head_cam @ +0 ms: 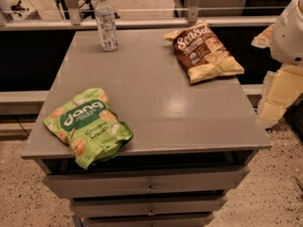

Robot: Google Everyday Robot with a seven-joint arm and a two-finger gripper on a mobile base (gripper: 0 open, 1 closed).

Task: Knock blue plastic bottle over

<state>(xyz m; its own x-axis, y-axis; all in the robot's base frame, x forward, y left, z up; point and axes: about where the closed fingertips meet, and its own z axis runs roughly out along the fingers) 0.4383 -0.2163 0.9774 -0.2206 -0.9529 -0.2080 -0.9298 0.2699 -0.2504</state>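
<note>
White arm (289, 32) at the far right edge, its pale pincer (279, 91) just below, partly out of view.

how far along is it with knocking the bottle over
Nothing looks done: the blue plastic bottle stands upright, far left on the table. Nothing is in hand; the gripper is only partly in view, below a white arm part at the right edge. Left: reach the bottle and tip it.

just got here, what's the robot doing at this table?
Nothing is being handled yet. The gripper hangs off the table's right side, touching nothing. The blue plastic bottle stands upright at the far left corner, with a brown chip bag far right and a green snack bag near left.
</note>
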